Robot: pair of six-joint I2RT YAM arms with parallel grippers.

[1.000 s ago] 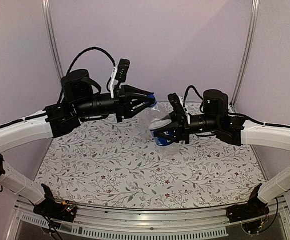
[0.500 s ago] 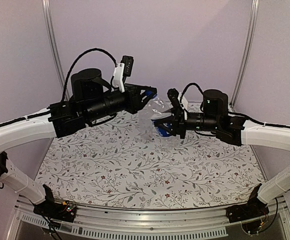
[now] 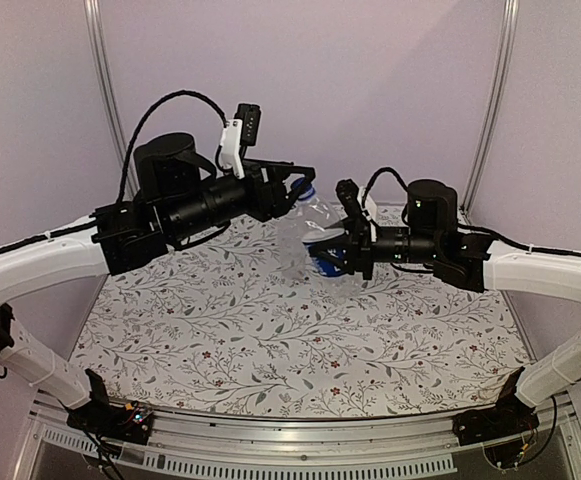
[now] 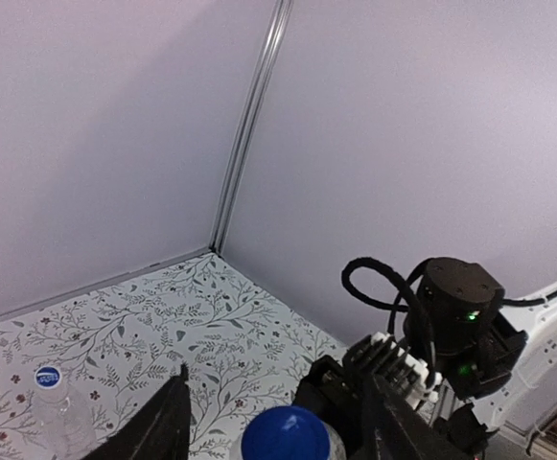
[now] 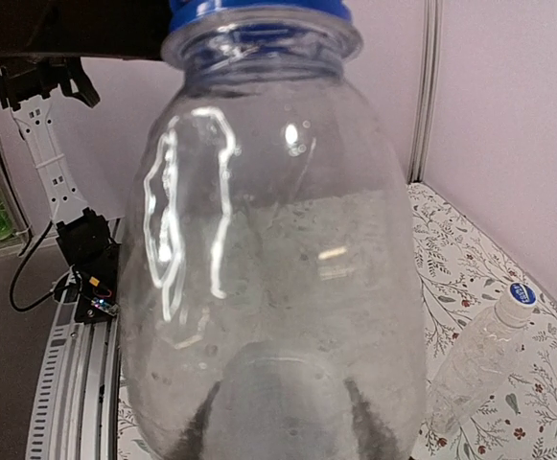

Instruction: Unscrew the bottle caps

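Note:
My right gripper (image 3: 328,256) is shut on the lower body of a clear bottle (image 3: 317,222) with a dark blue label, holding it tilted above the table. That bottle (image 5: 278,259) fills the right wrist view, with its solid blue cap (image 5: 259,11) on top. My left gripper (image 4: 283,426) is open. Its dark fingers (image 4: 163,426) stand to either side of the blue cap (image 4: 286,436) without touching it. A second, plain bottle (image 5: 477,362) with a whitish, blue-topped cap (image 5: 520,294) stands on the table near its middle.
The floral tablecloth (image 3: 270,340) covers the table, with purple walls close behind and at both sides. The plain bottle (image 4: 56,417) sits near the middle. Both arms meet above the far middle of the table.
My left gripper turned at the wrist while shut on the blue cap, then opened its jaws off it. The right gripper kept its hold on the bottle, shifting slightly.

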